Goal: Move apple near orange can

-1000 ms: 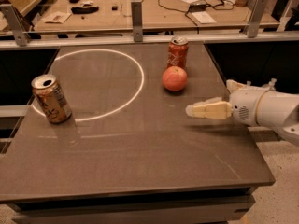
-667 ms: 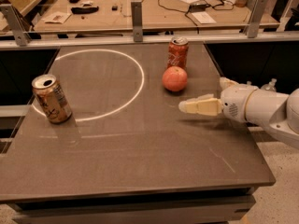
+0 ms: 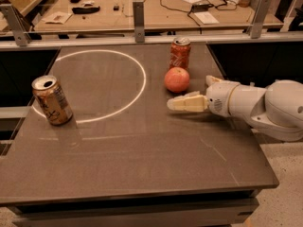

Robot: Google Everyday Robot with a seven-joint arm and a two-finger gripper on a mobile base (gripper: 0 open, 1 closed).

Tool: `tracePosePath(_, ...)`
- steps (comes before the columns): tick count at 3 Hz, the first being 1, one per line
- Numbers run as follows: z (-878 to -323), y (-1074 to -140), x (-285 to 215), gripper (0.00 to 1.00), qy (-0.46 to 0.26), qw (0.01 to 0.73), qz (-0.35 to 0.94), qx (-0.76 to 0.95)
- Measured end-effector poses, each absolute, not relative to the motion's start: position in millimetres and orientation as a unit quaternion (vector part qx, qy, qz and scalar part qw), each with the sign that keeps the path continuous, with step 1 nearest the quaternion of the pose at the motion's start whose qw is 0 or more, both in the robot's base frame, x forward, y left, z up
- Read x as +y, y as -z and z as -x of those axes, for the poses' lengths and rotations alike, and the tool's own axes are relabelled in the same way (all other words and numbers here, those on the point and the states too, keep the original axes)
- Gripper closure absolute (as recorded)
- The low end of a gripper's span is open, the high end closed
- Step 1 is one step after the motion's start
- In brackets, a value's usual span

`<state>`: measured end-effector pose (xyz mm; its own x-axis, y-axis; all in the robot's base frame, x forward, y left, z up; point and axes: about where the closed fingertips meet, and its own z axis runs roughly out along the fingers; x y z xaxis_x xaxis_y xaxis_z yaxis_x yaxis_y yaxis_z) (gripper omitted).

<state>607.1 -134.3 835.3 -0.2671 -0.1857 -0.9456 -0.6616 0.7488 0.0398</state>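
Note:
The apple (image 3: 177, 79) is round and reddish-orange and sits on the dark table right of centre. The orange can (image 3: 52, 100) is golden-tan with a silver top and stands upright at the table's left side, far from the apple. My gripper (image 3: 173, 103) comes in from the right on a white arm (image 3: 265, 105). It hovers low over the table just in front of the apple, a little below it in the view, with a small gap between them. It holds nothing.
A red cola-style can (image 3: 180, 53) stands just behind the apple. A white circle (image 3: 142, 86) is drawn on the table top (image 3: 142, 160). A metal rail (image 3: 137, 40) runs along the table's far edge, with a cluttered bench behind it.
My gripper has moved left and slightly toward the apple's front. The apple and both cans have not moved.

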Motion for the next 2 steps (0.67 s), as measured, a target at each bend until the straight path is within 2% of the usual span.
tracePosePath(2,-630.4,-829.0,-122.8,0.00,-0.225,0.526,0.276,0.772)
